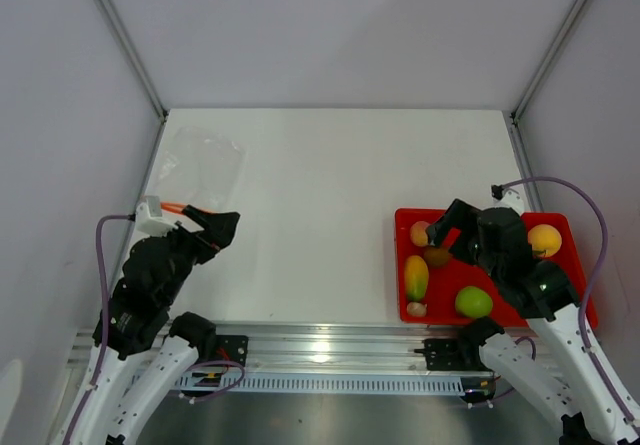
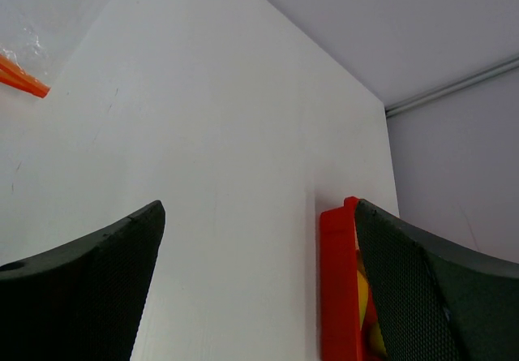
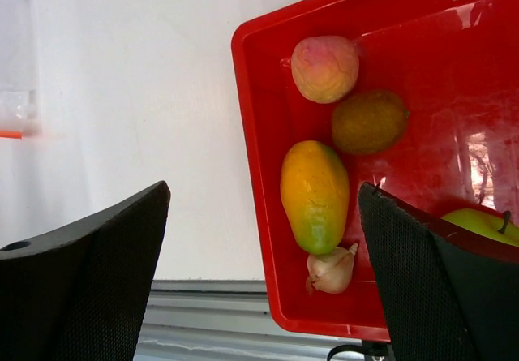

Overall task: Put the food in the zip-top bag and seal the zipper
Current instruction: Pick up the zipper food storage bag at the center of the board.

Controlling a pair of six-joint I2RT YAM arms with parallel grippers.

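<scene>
White tabletop (image 1: 320, 165), plain grey walls (image 1: 60, 115) all round, nothing fancy. We've got the zip-top bag (image 1: 203, 163) lying flat at the far left of the table. Its red-orange zipper (image 1: 176, 208) runs along the near edge, just beside our left gripper (image 1: 218, 227). That claw is spread wide with nothing in it.

All the food sits over on the right in a red tray (image 1: 446, 283): mango (image 3: 315, 195), peach (image 3: 324, 69), kiwi-ish ball (image 3: 369, 122), tiny beige piece (image 3: 331, 270), green apple (image 3: 478, 225), plus an orange (image 1: 544, 239) toward the far right corner. Our right gripper (image 3: 263, 186) hangs over the tray with its fingers wide apart, gripping nothing. In the wrist view the mango lies roughly between them.

Handling guesses: the bag looks thin, floppy and slick, so we'd pinch it by the zipper strip, probably the stiffest bit, because the film would likely just crumple or slide. The fruits look light, hard and smooth, so they could roll or squirt out of a pinch. We'd take the mango across its narrow width. The beige piece looks fiddly.
</scene>
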